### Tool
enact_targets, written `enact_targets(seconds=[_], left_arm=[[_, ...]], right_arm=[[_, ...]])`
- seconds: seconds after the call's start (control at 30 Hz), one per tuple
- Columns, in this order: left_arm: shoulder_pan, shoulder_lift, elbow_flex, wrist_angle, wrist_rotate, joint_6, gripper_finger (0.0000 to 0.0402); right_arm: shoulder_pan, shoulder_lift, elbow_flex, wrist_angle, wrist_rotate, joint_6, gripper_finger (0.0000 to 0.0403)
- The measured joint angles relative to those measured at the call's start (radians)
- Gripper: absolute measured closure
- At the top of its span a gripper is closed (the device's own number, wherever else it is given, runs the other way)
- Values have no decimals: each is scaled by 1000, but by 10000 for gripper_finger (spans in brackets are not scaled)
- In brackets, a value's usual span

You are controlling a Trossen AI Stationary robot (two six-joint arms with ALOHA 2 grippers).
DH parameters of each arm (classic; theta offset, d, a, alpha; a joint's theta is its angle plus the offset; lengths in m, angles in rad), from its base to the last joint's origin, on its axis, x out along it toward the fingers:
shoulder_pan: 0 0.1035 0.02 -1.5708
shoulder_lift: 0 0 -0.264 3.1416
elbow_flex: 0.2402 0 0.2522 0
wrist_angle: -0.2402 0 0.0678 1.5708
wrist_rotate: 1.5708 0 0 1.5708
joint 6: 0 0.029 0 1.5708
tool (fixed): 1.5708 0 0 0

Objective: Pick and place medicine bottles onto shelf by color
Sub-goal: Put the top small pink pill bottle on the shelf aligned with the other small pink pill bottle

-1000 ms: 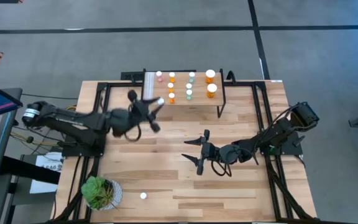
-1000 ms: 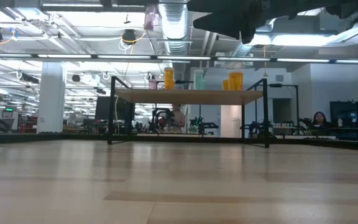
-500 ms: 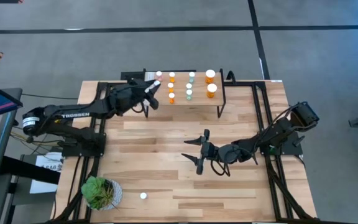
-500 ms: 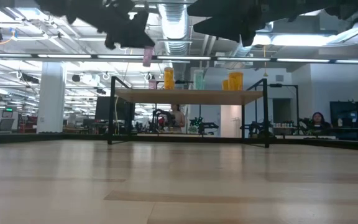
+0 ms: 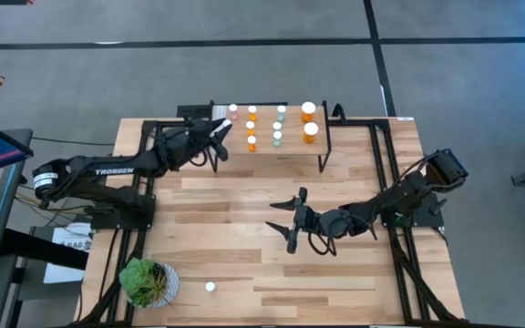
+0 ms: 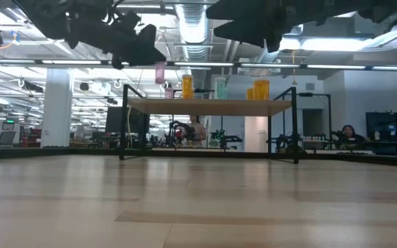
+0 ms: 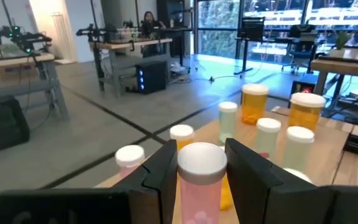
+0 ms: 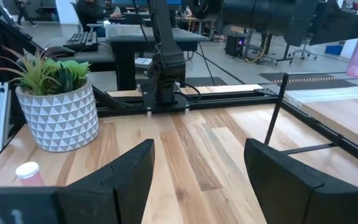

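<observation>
Since a second ago we have swung our left gripper point(image 5: 217, 133) from just in front of the shelf down to its left end, and it hovers there with its jaws clenched on a pink bottle point(image 7: 200, 180). Our right gripper point(image 5: 289, 221) waits over the bench's point(image 5: 244, 260) middle, jaws spread and empty. By our count nine bottles already stand on the shelf (pink, orange, green, then the two wider orange). One pink bottle point(image 5: 210, 287) remains on the bench near the potted plant point(image 5: 146, 281).
</observation>
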Motion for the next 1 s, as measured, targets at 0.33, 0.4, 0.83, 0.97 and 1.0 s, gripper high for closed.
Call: enact_targets(seconds=[0.33, 0.4, 0.83, 0.97, 1.0], left_arm=[[7, 100, 0, 60, 0, -21, 301], [6, 133, 0, 97, -1, -25, 301], [48, 179, 0, 131, -22, -52, 301], [48, 179, 0, 126, -16, -51, 301], [48, 179, 0, 126, -16, -50, 301]], right_arm=[[0, 0, 0, -2, -1, 0, 132], [0, 0, 0, -4, -1, -1, 132], [0, 0, 0, -5, -2, -1, 132], [0, 0, 0, -5, -2, -1, 132], [0, 0, 0, -5, -2, -1, 132]])
